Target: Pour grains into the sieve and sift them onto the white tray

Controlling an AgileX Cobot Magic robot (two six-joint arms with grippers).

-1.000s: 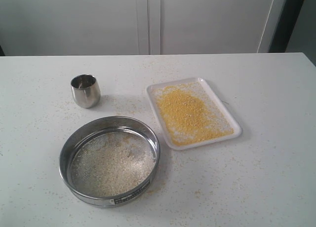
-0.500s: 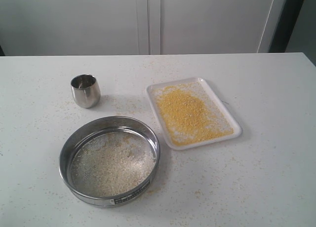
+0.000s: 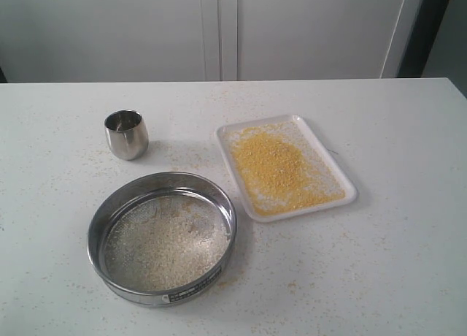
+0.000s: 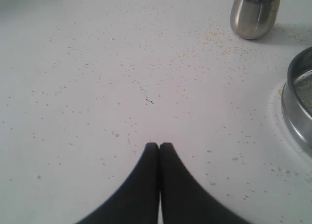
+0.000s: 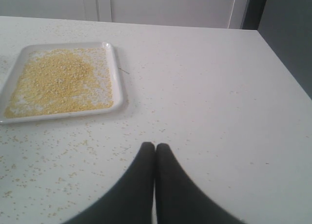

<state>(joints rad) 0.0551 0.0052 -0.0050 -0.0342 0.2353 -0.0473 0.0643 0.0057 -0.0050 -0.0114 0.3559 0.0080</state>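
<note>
The round steel sieve (image 3: 162, 237) rests on the table at the front left, with pale off-white grains (image 3: 164, 245) lying on its mesh. Its rim (image 4: 298, 102) shows in the left wrist view. To its right lies the white tray (image 3: 343, 177), also in the right wrist view (image 5: 118, 83), covered with fine yellow meal (image 3: 277, 166). No arm shows in the exterior view. My left gripper (image 4: 159, 145) is shut and empty over bare table, away from the sieve. My right gripper (image 5: 155, 145) is shut and empty, on the near side of the tray.
A small steel cup (image 3: 126, 134) stands upright behind the sieve; it also shows in the left wrist view (image 4: 254, 13). Stray grains are scattered over the white table (image 3: 394, 263). White cabinet doors (image 3: 219, 29) rise behind the table's far edge.
</note>
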